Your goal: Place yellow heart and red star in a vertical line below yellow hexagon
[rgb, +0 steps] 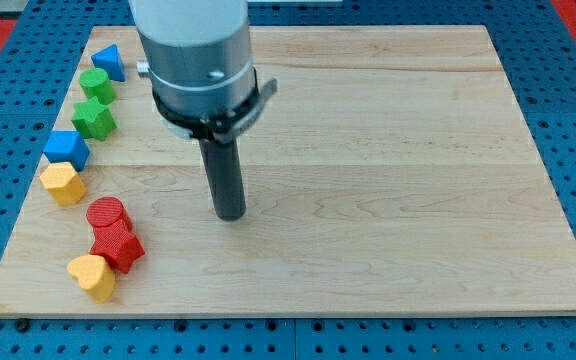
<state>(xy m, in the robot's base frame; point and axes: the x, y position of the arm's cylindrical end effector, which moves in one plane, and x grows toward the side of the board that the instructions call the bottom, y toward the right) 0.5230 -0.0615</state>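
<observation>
The yellow hexagon (pixel 63 184) lies at the board's left edge. Below it, slightly to the right, come a red cylinder (pixel 107 214), the red star (pixel 118 246) touching it, and the yellow heart (pixel 92 276) at the bottom left, touching the star. My tip (pixel 230 213) rests on the board to the right of the red cylinder, about a hundred pixels away, touching no block.
Up the left edge above the hexagon lie a blue block (pixel 67 149), a green star (pixel 94 119), a green cylinder (pixel 97 85) and a blue triangle (pixel 109 62). The wooden board (pixel 388 180) sits on a blue pegboard.
</observation>
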